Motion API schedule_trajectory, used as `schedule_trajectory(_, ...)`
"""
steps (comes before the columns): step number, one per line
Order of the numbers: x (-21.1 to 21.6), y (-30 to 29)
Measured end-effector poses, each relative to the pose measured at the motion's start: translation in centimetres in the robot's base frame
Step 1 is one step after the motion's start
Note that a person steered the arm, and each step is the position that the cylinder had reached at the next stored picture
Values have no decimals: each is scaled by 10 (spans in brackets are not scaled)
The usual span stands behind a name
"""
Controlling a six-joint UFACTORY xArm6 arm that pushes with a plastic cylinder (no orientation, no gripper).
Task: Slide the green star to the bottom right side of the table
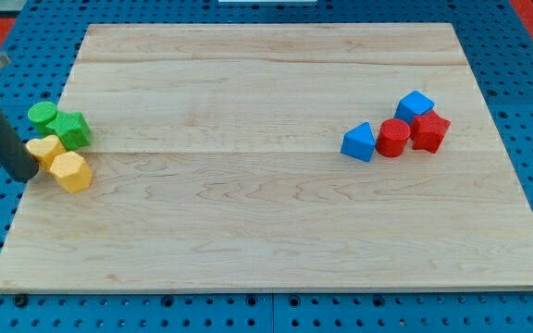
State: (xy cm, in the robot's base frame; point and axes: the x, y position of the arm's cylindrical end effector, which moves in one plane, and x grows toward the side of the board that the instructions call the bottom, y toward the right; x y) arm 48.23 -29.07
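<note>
The green star (pixel 70 129) sits near the board's left edge, in a cluster. A green round block (pixel 42 115) touches it on its upper left. A yellow heart-shaped block (pixel 44 149) and a yellow hexagonal block (pixel 70 171) lie just below it. My tip (pixel 26 174) rests at the left edge of the board, right beside the yellow heart-shaped block and below-left of the green star. The dark rod slants up to the view's top left.
At the view's right a second cluster holds a blue triangular block (pixel 359 142), a red cylinder (pixel 393 138), a red star-like block (pixel 429 131) and a blue cube (pixel 415 104). The wooden board (pixel 266 240) lies on a blue pegboard.
</note>
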Motion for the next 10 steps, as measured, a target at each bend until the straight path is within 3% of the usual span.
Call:
schedule_trajectory(3,34,9)
schedule_trajectory(4,74,91)
schedule_trajectory(5,24,184)
schedule_trajectory(6,-58,244)
schedule_trajectory(7,-121,232)
schedule_trajectory(8,-150,184)
schedule_trajectory(10,-150,155)
